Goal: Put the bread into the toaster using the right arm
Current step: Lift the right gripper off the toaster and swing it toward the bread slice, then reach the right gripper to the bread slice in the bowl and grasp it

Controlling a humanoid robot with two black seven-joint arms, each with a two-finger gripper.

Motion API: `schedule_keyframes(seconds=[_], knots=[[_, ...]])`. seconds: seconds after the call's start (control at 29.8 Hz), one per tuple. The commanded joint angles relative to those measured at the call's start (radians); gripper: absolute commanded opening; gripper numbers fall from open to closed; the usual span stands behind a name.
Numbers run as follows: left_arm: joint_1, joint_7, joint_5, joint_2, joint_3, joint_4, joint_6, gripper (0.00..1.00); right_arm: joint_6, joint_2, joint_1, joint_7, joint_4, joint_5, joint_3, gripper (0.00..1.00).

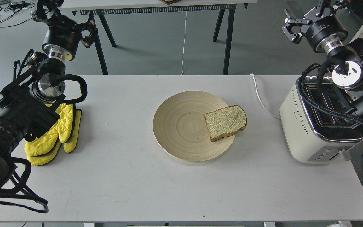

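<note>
The bread [225, 122] lies flat on the right side of a round wooden plate [178, 126] at the table's middle, its right edge overhanging the rim. The cream toaster [310, 138] stands at the table's right end, its chrome top and two slots showing. My right gripper [307, 14] is raised at the top right, behind and above the toaster, fingers spread and empty, far from the bread. My left gripper [64, 17] is up at the far left, open and empty.
Yellow oven mitts [55, 135] lie at the table's left, under my left arm. The toaster's white cord [260, 97] runs off the back edge. Another table's legs [227, 37] stand behind. My right arm's cables hang over the toaster's right side.
</note>
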Motion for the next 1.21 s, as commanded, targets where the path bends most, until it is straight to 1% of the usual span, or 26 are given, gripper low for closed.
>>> schedule_keyframes(seconds=[0.0, 0.1, 0.2, 0.23, 0.3, 0.37, 0.47, 0.57, 0.64, 0.74, 0.8, 0.84, 0.87, 0.91, 1.04, 1.17], knots=[[0.000, -0.002, 0.000, -0.001, 0.000, 0.000, 0.000, 1.00, -0.042, -0.052, 0.011, 0.001, 0.099, -0.149, -0.063, 0.98], [0.000, -0.002, 0.000, -0.001, 0.000, 0.001, 0.000, 1.00, -0.075, -0.092, 0.001, 0.001, 0.200, -0.284, -0.086, 0.98], [0.000, -0.002, 0.000, 0.001, 0.000, 0.000, 0.000, 1.00, -0.114, -0.120, -0.005, 0.009, 0.286, -0.480, -0.156, 0.98], [-0.002, -0.002, 0.000, 0.001, -0.002, 0.000, 0.000, 1.00, -0.128, -0.121, -0.007, 0.021, 0.307, -0.536, -0.178, 0.98], [-0.002, -0.002, 0.000, 0.002, -0.005, 0.001, 0.000, 1.00, -0.168, -0.138, -0.010, 0.074, 0.353, -0.642, -0.236, 0.98], [0.000, -0.002, 0.000, 0.002, -0.005, 0.001, 0.000, 1.00, -0.206, -0.152, -0.010, 0.102, 0.373, -0.703, -0.301, 0.98], [0.000, -0.002, 0.000, 0.002, -0.007, 0.001, 0.000, 1.00, -0.254, -0.154, -0.009, 0.102, 0.406, -0.765, -0.387, 0.98], [0.000, -0.002, 0.000, 0.004, -0.011, 0.001, 0.000, 1.00, -0.300, -0.151, -0.007, 0.093, 0.407, -0.853, -0.494, 0.97], [0.000, -0.002, 0.000, 0.004, -0.011, 0.001, 0.000, 1.00, -0.328, -0.146, -0.010, 0.075, 0.400, -0.918, -0.567, 0.97], [0.000, -0.002, 0.000, 0.004, -0.011, 0.001, 0.000, 1.00, -0.343, -0.134, -0.018, 0.035, 0.369, -0.940, -0.643, 0.98], [0.000, -0.003, 0.000, 0.002, -0.011, 0.001, 0.000, 1.00, -0.345, -0.096, -0.033, -0.034, 0.343, -0.946, -0.674, 0.98], [0.000, -0.003, 0.000, 0.002, -0.011, 0.001, 0.000, 1.00, -0.346, -0.067, -0.042, -0.087, 0.325, -0.946, -0.680, 0.98], [0.000, -0.003, 0.000, 0.002, -0.011, 0.001, 0.000, 1.00, -0.346, -0.047, -0.047, -0.123, 0.309, -0.946, -0.681, 0.98], [0.000, -0.003, 0.000, 0.002, -0.011, 0.001, 0.000, 1.00, -0.348, -0.028, -0.050, -0.144, 0.295, -0.947, -0.683, 0.98], [0.000, -0.003, 0.000, 0.002, -0.011, 0.001, 0.000, 1.00, -0.349, 0.013, -0.056, -0.152, 0.254, -0.955, -0.697, 0.97], [0.000, -0.003, 0.000, 0.002, -0.011, 0.001, 0.000, 1.00, -0.366, 0.029, -0.065, -0.157, 0.223, -1.021, -0.764, 0.89]])
